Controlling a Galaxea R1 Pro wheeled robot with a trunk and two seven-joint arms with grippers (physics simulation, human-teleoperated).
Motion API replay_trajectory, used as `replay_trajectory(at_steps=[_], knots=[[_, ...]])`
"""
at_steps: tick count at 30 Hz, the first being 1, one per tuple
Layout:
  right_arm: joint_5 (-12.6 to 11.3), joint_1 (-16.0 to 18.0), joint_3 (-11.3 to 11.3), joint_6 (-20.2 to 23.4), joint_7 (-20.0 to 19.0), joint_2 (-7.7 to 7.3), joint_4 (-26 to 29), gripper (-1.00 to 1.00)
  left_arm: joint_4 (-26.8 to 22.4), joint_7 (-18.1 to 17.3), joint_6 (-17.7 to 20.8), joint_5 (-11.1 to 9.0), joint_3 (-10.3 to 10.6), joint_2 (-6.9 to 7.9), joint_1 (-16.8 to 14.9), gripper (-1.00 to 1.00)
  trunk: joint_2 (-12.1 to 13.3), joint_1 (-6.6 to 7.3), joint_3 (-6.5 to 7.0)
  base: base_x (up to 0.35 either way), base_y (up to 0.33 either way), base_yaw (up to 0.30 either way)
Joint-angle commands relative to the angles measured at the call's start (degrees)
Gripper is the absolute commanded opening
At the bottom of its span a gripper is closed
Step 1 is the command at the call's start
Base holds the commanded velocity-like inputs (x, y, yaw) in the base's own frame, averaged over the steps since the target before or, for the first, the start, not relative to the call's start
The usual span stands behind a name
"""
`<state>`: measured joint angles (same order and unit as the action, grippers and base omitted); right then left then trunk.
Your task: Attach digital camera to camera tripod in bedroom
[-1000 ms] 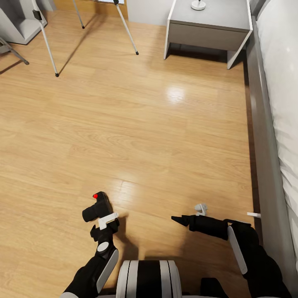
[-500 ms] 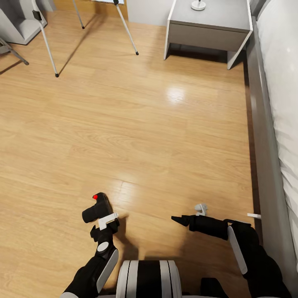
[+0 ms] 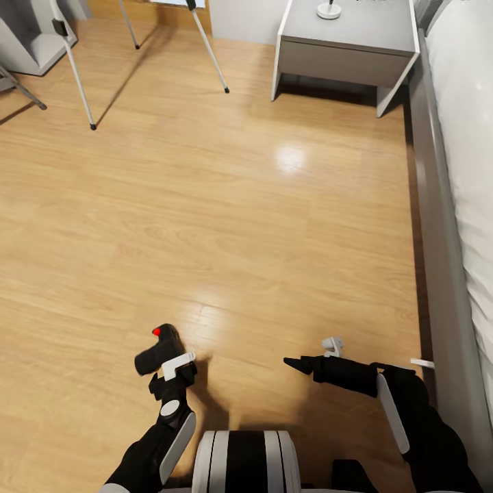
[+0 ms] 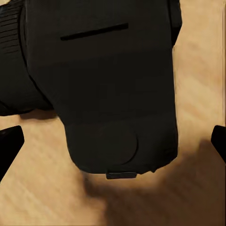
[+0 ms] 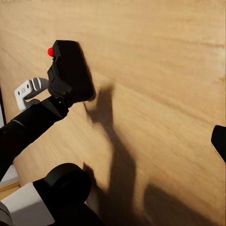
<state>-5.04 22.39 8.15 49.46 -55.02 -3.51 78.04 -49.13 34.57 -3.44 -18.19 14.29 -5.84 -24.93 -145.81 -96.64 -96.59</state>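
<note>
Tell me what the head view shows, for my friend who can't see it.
The left gripper is open over a black camera on a wood floor, with the right gripper empty beside it. Far ahead stand tripod legs, a grey nightstand and a bed.

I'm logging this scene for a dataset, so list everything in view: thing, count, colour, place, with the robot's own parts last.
Camera: one, black with a red dot on top, low left in the head view, on the floor by the left gripper.
Tripod legs: three showing, thin silver with black feet, far left on the floor.
Bedside table: one, grey and white, far end beside the bed.
Small stand: one, white, on the bedside table.
Bed: one, white with grey frame, along the right edge.
Shelf unit: one, grey, far left corner.
Floor: light wood.
Left gripper: one, black and white, open over the camera.
Right gripper: one, black, low right, holding nothing.
</note>
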Motion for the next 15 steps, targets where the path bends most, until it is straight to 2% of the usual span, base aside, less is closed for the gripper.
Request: replay_trajectory(at_steps=[1, 6, 15], knots=[[-0.42, 0.02, 0.03, 0.45, 0.09, -0.01, 0.0, 1.0, 0.0, 0.3, -0.35, -0.6, 0.22, 0.04, -0.03, 1.0, -0.01, -0.01, -0.03, 0.194, 0.0, 0.0], [-0.46, 0.02, 0.03, 0.45, 0.09, -0.01, 0.0, 1.0, 0.0, 0.31, -0.4, -0.55, 0.22, 0.04, -0.03, 1.0, -0.01, -0.01, -0.03, 0.183, 0.0, 0.0], [-0.5, 0.02, 0.03, 0.45, 0.09, -0.01, 0.0, 1.0, 0.0, 0.32, -0.59, -0.36, 0.22, 0.04, -0.03, 1.0, -0.01, -0.01, -0.03, 0.033, 0.0, 0.0]])
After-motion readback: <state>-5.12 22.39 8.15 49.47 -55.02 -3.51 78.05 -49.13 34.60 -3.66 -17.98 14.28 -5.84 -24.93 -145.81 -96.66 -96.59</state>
